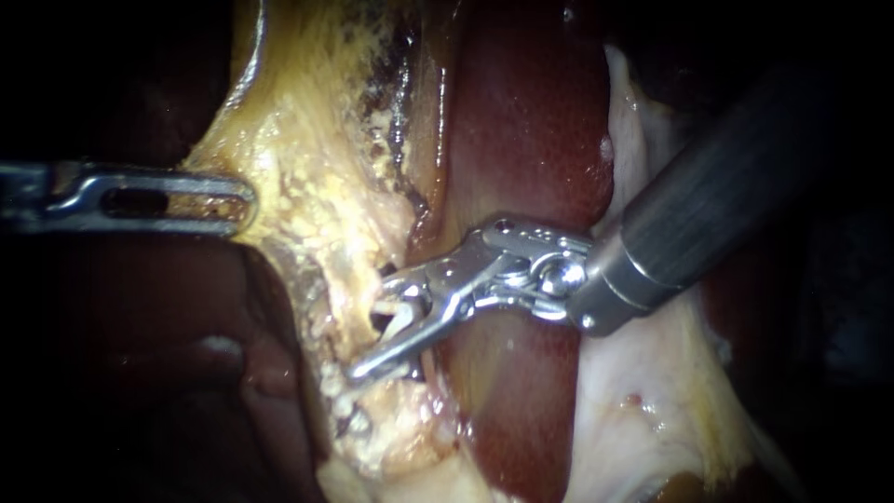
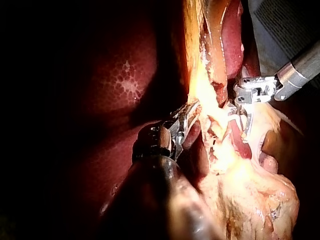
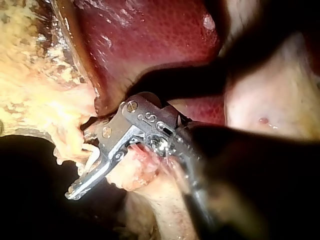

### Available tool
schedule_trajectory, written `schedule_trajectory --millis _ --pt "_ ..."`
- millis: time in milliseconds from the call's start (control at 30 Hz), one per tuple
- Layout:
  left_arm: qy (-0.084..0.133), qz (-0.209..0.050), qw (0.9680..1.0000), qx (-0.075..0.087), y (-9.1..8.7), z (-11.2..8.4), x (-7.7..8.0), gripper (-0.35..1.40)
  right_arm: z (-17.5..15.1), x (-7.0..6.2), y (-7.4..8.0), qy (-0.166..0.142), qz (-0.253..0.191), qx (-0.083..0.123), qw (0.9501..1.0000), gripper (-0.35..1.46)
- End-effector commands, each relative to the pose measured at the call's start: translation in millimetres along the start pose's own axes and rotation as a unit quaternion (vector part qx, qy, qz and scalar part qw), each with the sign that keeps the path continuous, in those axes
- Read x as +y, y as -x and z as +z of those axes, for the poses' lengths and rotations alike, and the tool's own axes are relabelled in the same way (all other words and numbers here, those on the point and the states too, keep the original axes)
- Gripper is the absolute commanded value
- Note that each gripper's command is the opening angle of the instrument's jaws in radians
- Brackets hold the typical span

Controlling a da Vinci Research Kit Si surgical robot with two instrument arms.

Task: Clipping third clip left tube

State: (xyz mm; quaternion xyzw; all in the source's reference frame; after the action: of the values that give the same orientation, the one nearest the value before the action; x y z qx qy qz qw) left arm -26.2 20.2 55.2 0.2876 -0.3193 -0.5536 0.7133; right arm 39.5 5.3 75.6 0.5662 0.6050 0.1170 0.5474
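Plainly, the jaws of the right instrument (image 1: pixel 380 326) stand open with a gap between them. They straddle the tube (image 1: pixel 399 319), a tan-yellow band where the yellow fatty tissue (image 1: pixel 307 186) meets the liver (image 1: pixel 531 140). I cannot tell whether either jaw presses on it yet. I judge the tube to be soft, wet and slippery, very light, and easy to tear or kink. It should be taken square across its bare stretch, seated deep between the jaws rather than at their tips, with no fat caught alongside. The endoscope view does not settle whether this is the left tube. Farther out, the left instrument (image 1: pixel 244 200) has its jaws closed on the edge of the fatty tissue and holds it taut, away from the liver. That tension likely keeps the tube stretched and steady for the clip.
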Motion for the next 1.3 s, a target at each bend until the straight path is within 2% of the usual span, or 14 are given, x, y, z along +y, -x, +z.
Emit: schedule_trajectory --millis 33,100,233,533,867,933,1033,1133,1300 --pt "-0.001 0.000 1.0000 0.000 0.0 0.0 0.0 -0.35 0.1 0.0 -0.1 -0.003 0.003 0.003 1.0000 0.54" --pt "-0.001 0.000 1.0000 0.000 0.0 0.0 -0.1 -0.35 0.1 0.2 -0.4 -0.008 0.009 0.009 0.9999 0.53" --pt "0.000 0.000 1.0000 0.000 0.0 0.1 -0.1 -0.35 0.3 0.4 -1.1 0.003 0.039 0.010 0.9992 0.53" --pt "0.000 0.000 1.0000 0.000 -0.1 0.1 -0.2 -0.35 0.5 0.7 -2.3 0.026 0.118 0.017 0.9925 0.53" --pt "0.000 0.000 1.0000 -0.001 -0.1 0.1 -0.3 -0.35 1.0 0.9 -3.1 0.035 0.149 0.023 0.9880 0.49" --pt "0.000 0.000 1.0000 -0.001 -0.1 0.1 -0.3 -0.35 0.7 1.0 -3.0 0.037 0.149 0.025 0.9879 0.32" --pt "0.000 0.000 1.0000 -0.001 -0.1 0.1 -0.3 -0.35 -0.1 0.9 -2.8 0.056 0.149 0.044 0.9863 -0.35" --pt "0.000 0.000 1.0000 -0.001 -0.1 0.1 -0.3 -0.35 -1.2 1.4 -2.6 0.071 0.149 0.056 0.9847 -0.35" --pt "0.000 -0.001 1.0000 -0.001 -0.1 0.0 -0.3 -0.35 -2.7 1.9 -2.2 0.082 0.149 0.062 0.9835 -0.35"
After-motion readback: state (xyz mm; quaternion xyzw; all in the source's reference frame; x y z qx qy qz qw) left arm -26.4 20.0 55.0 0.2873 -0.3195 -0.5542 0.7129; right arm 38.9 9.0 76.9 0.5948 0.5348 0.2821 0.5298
